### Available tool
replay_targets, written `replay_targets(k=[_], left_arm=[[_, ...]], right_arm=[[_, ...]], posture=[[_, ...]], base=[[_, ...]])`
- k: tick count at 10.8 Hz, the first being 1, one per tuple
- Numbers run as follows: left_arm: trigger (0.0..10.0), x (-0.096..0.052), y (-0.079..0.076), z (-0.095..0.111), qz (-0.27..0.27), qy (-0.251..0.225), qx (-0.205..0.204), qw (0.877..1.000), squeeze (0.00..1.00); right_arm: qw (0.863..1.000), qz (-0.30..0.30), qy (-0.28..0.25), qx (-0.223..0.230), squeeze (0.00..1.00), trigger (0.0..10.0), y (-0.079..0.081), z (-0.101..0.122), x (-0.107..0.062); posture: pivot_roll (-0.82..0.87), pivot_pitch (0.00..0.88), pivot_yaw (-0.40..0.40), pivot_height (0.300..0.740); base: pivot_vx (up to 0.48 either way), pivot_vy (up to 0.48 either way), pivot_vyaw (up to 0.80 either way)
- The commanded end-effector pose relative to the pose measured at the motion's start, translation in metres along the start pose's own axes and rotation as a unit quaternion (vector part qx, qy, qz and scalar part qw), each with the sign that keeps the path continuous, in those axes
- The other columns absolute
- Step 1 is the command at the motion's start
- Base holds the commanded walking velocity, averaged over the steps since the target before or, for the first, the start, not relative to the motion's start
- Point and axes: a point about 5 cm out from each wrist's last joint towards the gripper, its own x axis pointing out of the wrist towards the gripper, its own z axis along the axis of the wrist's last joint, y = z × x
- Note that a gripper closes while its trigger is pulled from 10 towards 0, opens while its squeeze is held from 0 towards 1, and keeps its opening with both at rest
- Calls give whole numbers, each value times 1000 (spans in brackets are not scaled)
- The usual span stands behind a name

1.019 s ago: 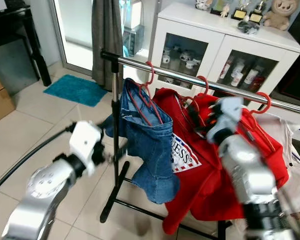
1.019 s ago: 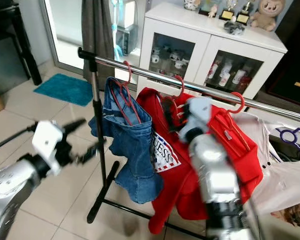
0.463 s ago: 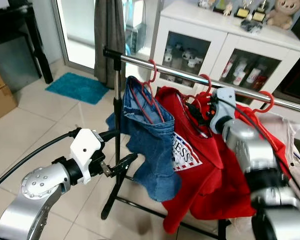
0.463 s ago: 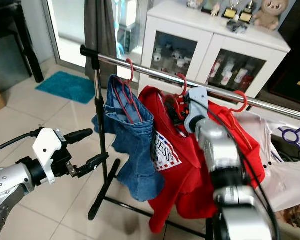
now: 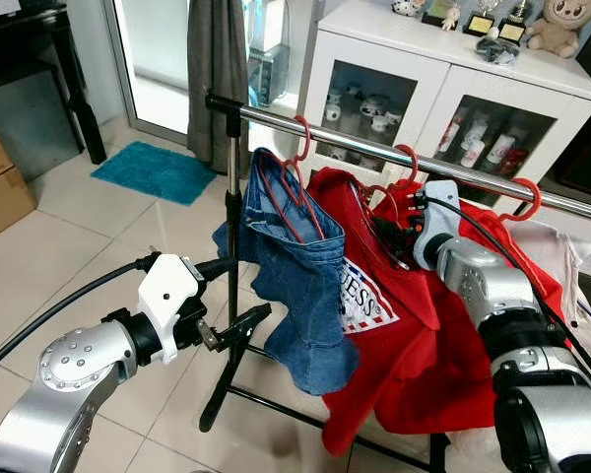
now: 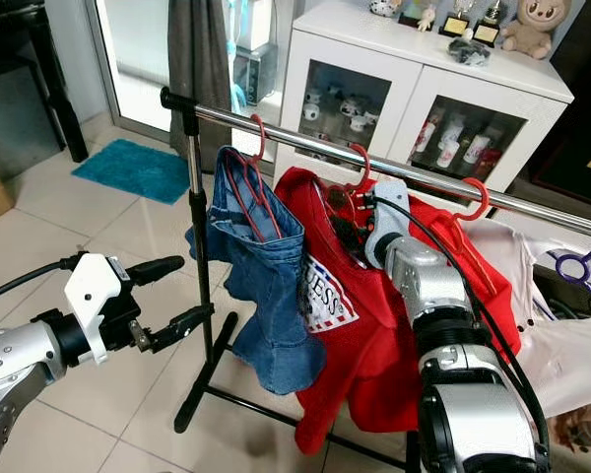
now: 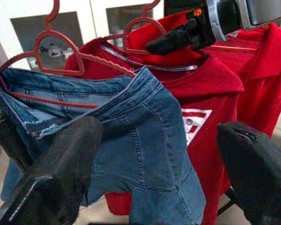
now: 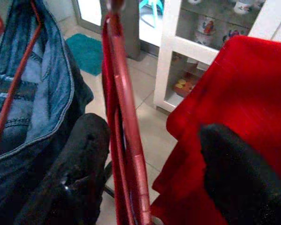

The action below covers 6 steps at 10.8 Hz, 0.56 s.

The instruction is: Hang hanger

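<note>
A red plastic hanger (image 5: 406, 168) carrying a red printed T-shirt (image 5: 394, 305) hangs on the chrome clothes rail (image 5: 374, 148) at frame centre, beside a blue denim garment (image 5: 295, 266). The right tool (image 5: 399, 229) sits at the shirt's collar, fingers spread around the hanger's arm without clamping it. The left tool (image 5: 238, 298) hovers released at lower left, beside the rack's black upright pole (image 5: 231, 246).

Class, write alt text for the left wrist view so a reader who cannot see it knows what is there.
Between the left claw's two open black fingers, a blue denim garment hangs on a red plastic hanger. Beside it hangs a red logo T-shirt, with the right claw at its collar.
</note>
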Motion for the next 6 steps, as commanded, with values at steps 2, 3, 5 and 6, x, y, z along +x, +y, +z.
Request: replay_targets(k=[2, 3, 5, 6], left_arm=[[10000, 4, -4, 3, -14, -5, 2, 1000, 0], [10000, 5, -5, 4, -17, -5, 2, 1000, 0], [10000, 5, -6, 3, -21, -5, 1, 1000, 0], [10000, 6, -7, 3, -22, -3, 2, 1000, 0]], right_arm=[[1000, -3, 0, 9, 0, 0, -4, 1, 0], [1000, -4, 0, 7, 0, 0, -4, 0, 0], [1000, -16, -4, 5, 0, 0, -6, 0, 1], [1000, -27, 1, 0, 0, 0, -5, -1, 2]], posture=[[50, 0, -122, 740], [48, 0, -119, 740], [42, 0, -116, 740], [43, 0, -116, 740]], base=[[0, 0, 0], [0, 0, 0], [0, 0, 0], [0, 0, 0]])
